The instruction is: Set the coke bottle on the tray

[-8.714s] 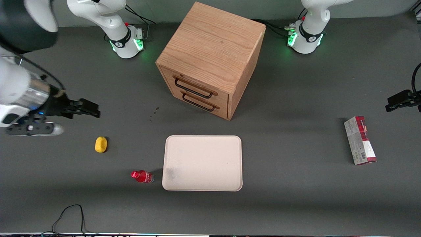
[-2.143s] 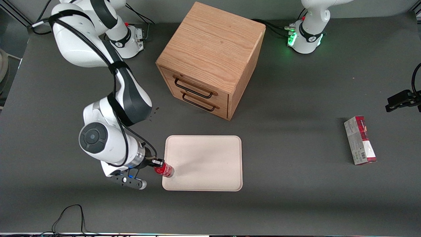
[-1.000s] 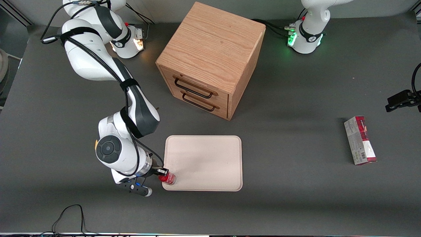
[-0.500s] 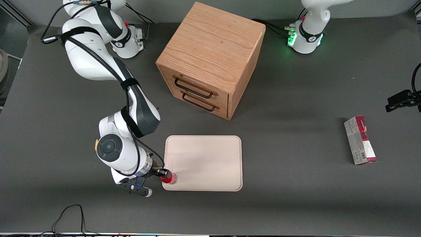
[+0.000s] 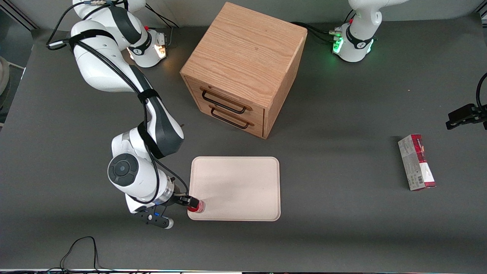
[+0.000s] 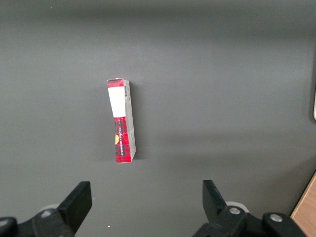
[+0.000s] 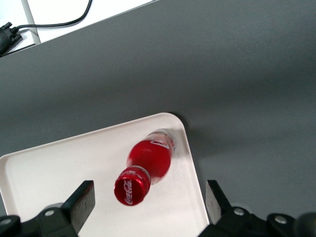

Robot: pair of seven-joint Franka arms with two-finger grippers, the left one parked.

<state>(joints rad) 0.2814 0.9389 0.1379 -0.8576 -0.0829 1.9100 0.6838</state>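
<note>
The coke bottle (image 5: 197, 206), with red cap and red label, stands upright on the cream tray (image 5: 236, 188), in the tray's corner nearest the front camera at the working arm's end. The right wrist view shows the bottle (image 7: 149, 159) with its cap (image 7: 131, 185) up, on the tray (image 7: 59, 173) close to the rim. My right gripper (image 5: 186, 199) is open, just above and beside the bottle. In the wrist view the gripper (image 7: 148, 200) has its two fingers spread wide on either side of the cap, touching nothing.
A wooden drawer cabinet (image 5: 243, 68) with two handles stands farther from the front camera than the tray. A red-and-grey carton (image 5: 416, 162) lies toward the parked arm's end of the table and shows in the left wrist view (image 6: 121, 121). A black cable (image 5: 81, 249) lies near the front edge.
The bottle was carried from the table onto the tray's corner. Over the last second my wrist has drawn back a little toward the working arm's end while the bottle stayed put.
</note>
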